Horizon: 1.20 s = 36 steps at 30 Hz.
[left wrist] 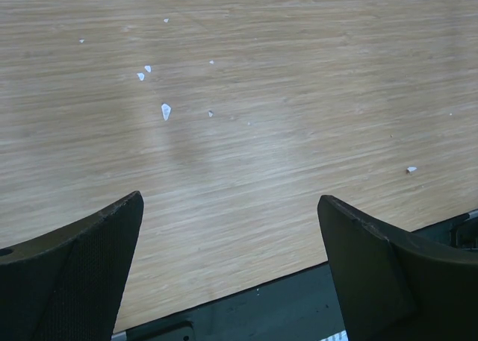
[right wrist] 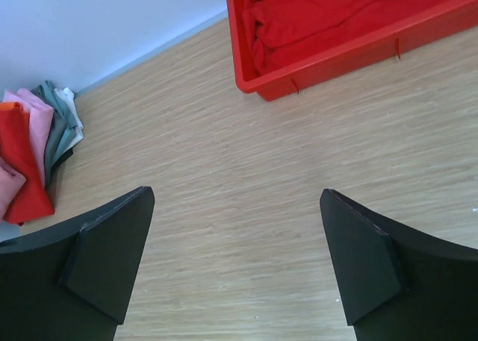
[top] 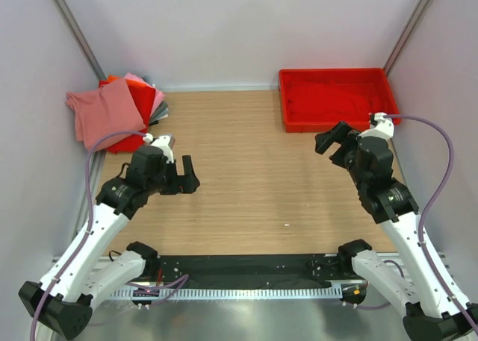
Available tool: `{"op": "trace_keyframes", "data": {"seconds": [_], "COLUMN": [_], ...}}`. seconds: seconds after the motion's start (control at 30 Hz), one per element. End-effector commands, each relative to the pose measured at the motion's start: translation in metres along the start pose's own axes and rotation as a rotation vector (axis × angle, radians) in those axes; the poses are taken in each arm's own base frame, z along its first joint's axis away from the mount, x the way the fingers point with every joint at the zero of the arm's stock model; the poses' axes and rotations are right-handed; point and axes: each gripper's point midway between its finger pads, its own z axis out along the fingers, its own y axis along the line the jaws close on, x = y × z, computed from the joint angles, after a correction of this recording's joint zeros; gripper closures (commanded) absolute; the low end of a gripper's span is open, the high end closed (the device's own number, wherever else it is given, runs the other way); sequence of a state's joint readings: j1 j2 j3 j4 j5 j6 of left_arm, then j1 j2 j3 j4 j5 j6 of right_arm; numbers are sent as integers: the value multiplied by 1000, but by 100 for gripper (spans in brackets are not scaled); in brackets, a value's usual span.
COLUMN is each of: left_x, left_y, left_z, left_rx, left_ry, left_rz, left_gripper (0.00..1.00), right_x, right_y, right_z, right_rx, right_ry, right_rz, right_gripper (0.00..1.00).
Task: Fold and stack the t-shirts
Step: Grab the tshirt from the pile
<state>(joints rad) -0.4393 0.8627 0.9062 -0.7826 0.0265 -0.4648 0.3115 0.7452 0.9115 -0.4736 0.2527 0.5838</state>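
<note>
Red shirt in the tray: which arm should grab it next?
Right, probably: the right pincer, open, sits just short of the tray holding the red shirt; the left pincer is far off, near the folded stack.

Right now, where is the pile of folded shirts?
In the top view, the folded t-shirts sit in the far left corner, beyond the left gripper.

Legible text: none in any view. Checked bench (top: 254,169) surface, red tray (top: 332,124) wall, and t-shirts (top: 108,113) stacked at far-left corner. No lettering, label, brand or number resolvable.
</note>
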Motion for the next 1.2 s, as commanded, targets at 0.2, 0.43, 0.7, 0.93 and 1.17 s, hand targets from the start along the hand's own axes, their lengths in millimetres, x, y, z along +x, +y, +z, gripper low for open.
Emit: {"op": "trace_keyframes", "data": {"seconds": [0.2, 0.43, 0.7, 0.93, 1.17], "left_x": [-12, -19, -24, -20, -20], "left_y": [4, 17, 31, 30, 31], "left_z": [-10, -30, -40, -24, -24], "left_rx": [-28, -102, -161, -174, -180], "left_ry": [-71, -134, -212, -148, -152], "left_rz": [-3, -40, -44, -27, -27], "left_gripper": [0, 0, 0, 0, 0], "right_x": [-69, -102, -102, -94, -50], "right_y": [49, 46, -99, -177, -222], "right_z": [40, 141, 273, 326, 363], "right_rx": [-17, 203, 525, 549, 567], "right_ry": [-77, 10, 221, 235, 298], "right_rz": [-144, -257, -249, -140, -128], "right_gripper": [0, 0, 0, 0, 0]}}
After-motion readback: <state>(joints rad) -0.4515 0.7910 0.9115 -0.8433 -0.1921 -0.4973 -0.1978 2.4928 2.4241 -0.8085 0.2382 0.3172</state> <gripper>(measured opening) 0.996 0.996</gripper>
